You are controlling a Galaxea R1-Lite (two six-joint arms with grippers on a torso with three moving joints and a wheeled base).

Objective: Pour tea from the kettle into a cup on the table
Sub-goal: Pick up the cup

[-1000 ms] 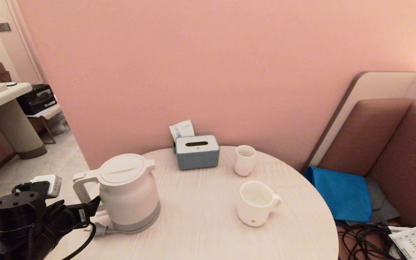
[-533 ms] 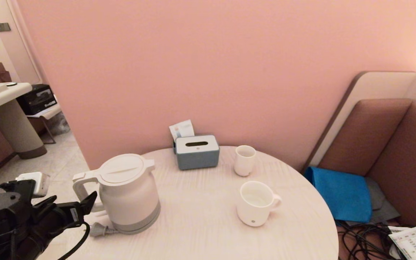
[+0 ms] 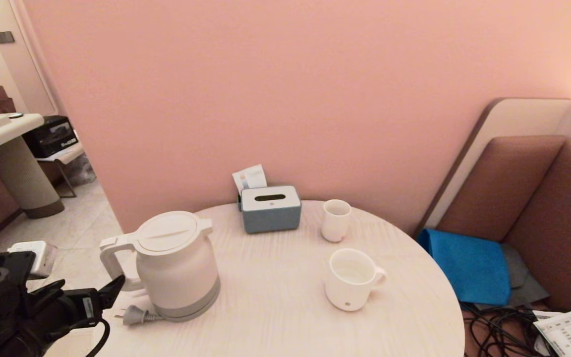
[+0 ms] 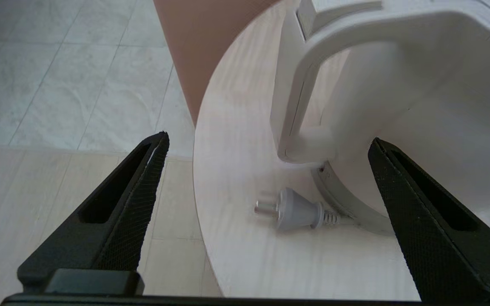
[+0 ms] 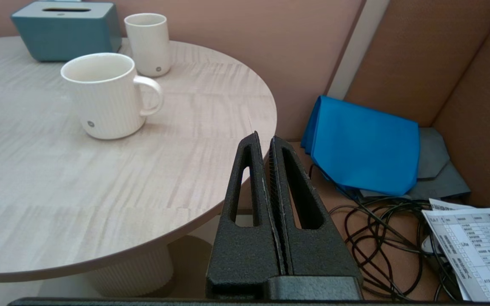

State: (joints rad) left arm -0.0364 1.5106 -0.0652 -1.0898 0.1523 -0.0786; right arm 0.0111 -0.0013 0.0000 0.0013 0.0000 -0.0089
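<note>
Two arms: our left gripper (image 4: 266, 148) hovers low off the table (image 3: 275, 297) edge, fingers wide, empty, aimed at the kettle (image 3: 176, 267) handle; our right gripper (image 5: 266, 144) sits parked beside the table, closed.

Round table (image 3: 275, 307) w/ kettle (image 3: 176, 267), plug (image 3: 134, 315), cup (image 3: 350, 280), small cup (image 3: 336, 219), tissue box (image 3: 270, 208).

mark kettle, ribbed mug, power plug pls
kettle (image 3: 179, 277), head view, body wall.
ribbed mug (image 5: 104, 106), right wrist view, ribbed side.
power plug (image 4: 298, 210), left wrist view, grey plug body.
</note>
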